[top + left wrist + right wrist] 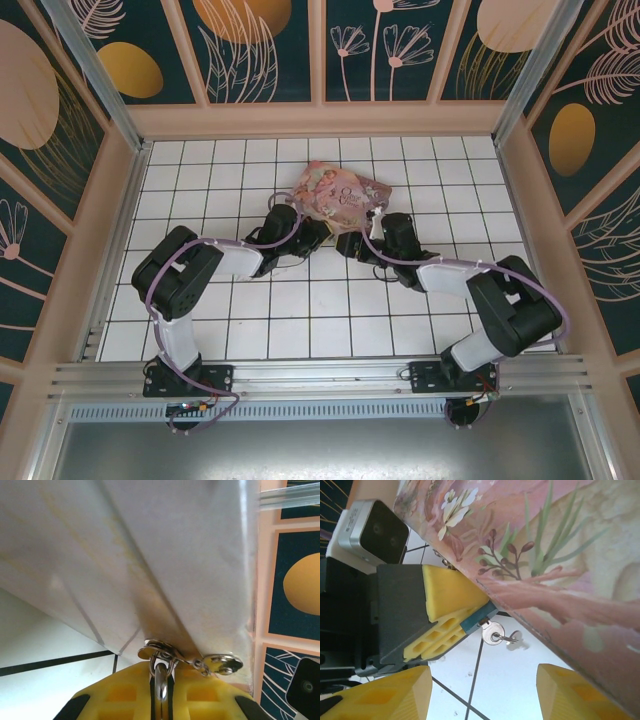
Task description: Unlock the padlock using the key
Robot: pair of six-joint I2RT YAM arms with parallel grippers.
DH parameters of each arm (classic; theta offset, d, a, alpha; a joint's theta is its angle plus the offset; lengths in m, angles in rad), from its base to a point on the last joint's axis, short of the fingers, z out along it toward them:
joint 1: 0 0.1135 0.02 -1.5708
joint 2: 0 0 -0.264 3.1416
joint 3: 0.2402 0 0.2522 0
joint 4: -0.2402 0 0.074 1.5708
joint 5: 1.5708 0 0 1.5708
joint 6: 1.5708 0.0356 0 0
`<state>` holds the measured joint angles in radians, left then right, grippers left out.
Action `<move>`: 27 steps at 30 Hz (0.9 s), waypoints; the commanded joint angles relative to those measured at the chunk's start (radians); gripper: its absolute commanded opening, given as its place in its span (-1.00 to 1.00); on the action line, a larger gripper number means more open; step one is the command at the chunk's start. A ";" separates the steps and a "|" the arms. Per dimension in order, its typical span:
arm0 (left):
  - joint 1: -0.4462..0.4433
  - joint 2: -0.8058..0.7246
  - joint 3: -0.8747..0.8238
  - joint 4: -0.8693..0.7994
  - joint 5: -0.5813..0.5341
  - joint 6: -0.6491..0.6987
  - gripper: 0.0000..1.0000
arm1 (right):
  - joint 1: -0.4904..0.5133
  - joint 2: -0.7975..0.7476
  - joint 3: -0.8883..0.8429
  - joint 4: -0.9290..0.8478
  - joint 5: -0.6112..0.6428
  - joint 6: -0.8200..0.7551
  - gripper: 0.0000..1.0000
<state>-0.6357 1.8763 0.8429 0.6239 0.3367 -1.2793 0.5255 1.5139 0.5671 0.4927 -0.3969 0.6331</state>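
Observation:
The bluish-grey padlock is clamped between the yellow fingers of my left gripper, which is shut on it. Its thin shackle runs up through the metal hasp on the pink tin box. A small key, silvery here, sticks out of the padlock's end, and a ring links it to a second key. My right gripper is open just below the key, not touching it. Seen from above, both grippers meet at the box's near edge.
The tin box is tilted, its pale underside above the left fingers and its illustrated side above the right gripper. A white tiled floor lies beneath. Dark teal walls in peach frames enclose the cell. The left wrist camera is close by.

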 commanded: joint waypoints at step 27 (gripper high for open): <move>0.076 -0.217 0.000 -0.231 0.011 0.201 0.56 | -0.134 0.149 0.077 0.223 -0.025 0.008 0.08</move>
<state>-0.5674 1.6650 0.7967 0.4427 0.3645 -1.1385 0.3889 1.7023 0.6811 0.6785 -0.4057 0.6823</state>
